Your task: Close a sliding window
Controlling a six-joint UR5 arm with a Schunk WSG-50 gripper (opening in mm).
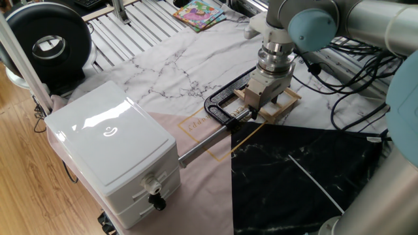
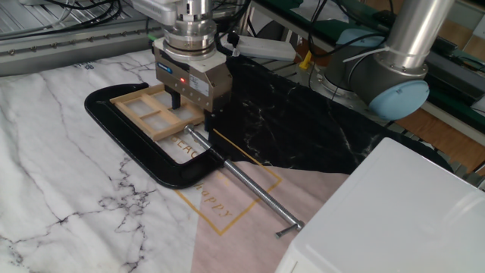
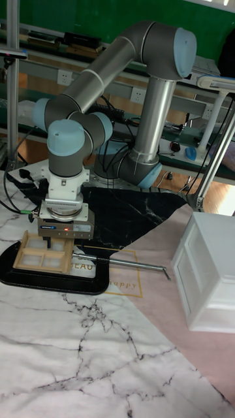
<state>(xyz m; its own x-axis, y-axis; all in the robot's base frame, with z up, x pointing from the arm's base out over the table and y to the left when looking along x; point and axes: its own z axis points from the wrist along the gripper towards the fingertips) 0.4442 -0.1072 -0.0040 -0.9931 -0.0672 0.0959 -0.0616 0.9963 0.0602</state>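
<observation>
One sliding window [image 2: 151,114] is pushed sideways by the jaws, so its wooden sash can be slid shut. The jaws are apart.

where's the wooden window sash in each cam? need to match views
One fixed view: wooden sash right of centre, mostly hidden under the gripper.
The other fixed view: upper left, inside the black frame.
Tall fixed view: left edge, mid-height, under the gripper.
Shared landmark: the white drawer box.
</observation>
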